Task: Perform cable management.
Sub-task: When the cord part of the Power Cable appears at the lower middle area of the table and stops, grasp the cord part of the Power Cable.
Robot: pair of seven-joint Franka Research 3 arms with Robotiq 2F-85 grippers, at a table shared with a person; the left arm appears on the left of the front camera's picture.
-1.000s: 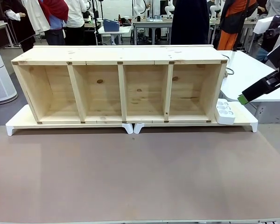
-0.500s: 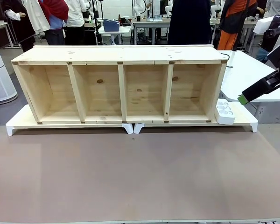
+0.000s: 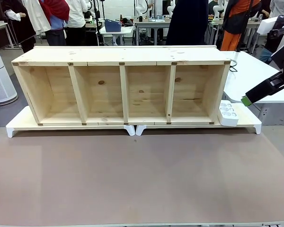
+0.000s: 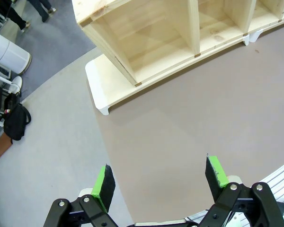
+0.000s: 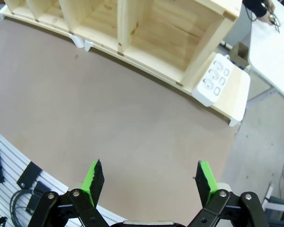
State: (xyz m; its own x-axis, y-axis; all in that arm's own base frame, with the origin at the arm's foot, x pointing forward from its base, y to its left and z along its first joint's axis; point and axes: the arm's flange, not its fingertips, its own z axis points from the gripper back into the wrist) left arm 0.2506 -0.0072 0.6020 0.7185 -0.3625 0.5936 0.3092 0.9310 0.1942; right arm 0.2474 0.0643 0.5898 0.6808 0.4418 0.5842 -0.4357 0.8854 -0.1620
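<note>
Left jaws apart, nothing between the green pads (image 4: pixel 104 182), above the brown bench (image 4: pixel 189 123) off the left end of the pale four-bay wooden shelf unit (image 3: pixel 123 85). Right jaws likewise apart and empty, over the bench's near side.

Progress, my read: barely started. Nothing gripped, cord not gathered.

White multi-socket power strip (image 3: pixel 228 112) sat socket-face up just beside the shelf's right end wall, long axis running roughly away from the robot. A short loop of the thin black power cord (image 3: pixel 234 71) lay on the white side table (image 3: pixel 255 71) behind that corner. Couldn't tell where the plug pointed.
</note>
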